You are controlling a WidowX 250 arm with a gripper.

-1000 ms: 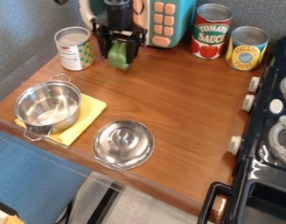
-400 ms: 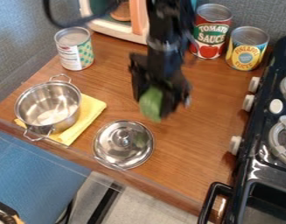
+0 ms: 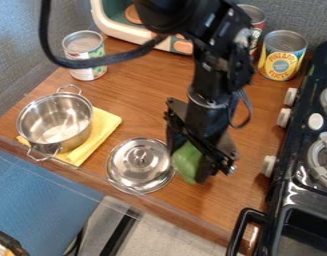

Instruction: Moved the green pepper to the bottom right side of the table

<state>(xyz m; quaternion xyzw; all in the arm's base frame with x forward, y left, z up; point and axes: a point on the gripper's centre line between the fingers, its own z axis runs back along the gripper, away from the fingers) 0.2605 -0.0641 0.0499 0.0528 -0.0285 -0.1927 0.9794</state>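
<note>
Green pepper (image 3: 186,162), probably light, firm and slick, is pinched in your part-closed gripper (image 3: 190,164) near the worktop's (image 3: 222,200) bottom edge, beside the lid (image 3: 139,167); grip its plump middle gently.

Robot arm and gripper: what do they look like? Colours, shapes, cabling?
Matte black segmented arm with silver bolt heads and a round metallic collar above the wrist. Thick black cable loops off the upper part, thinner one near the wrist. Gripper is black, angular.

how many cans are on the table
3: a green-and-white can at the upper left, a red can at the upper right, partly behind the arm, and a yellow can beside it. The arm may hide others.
</note>
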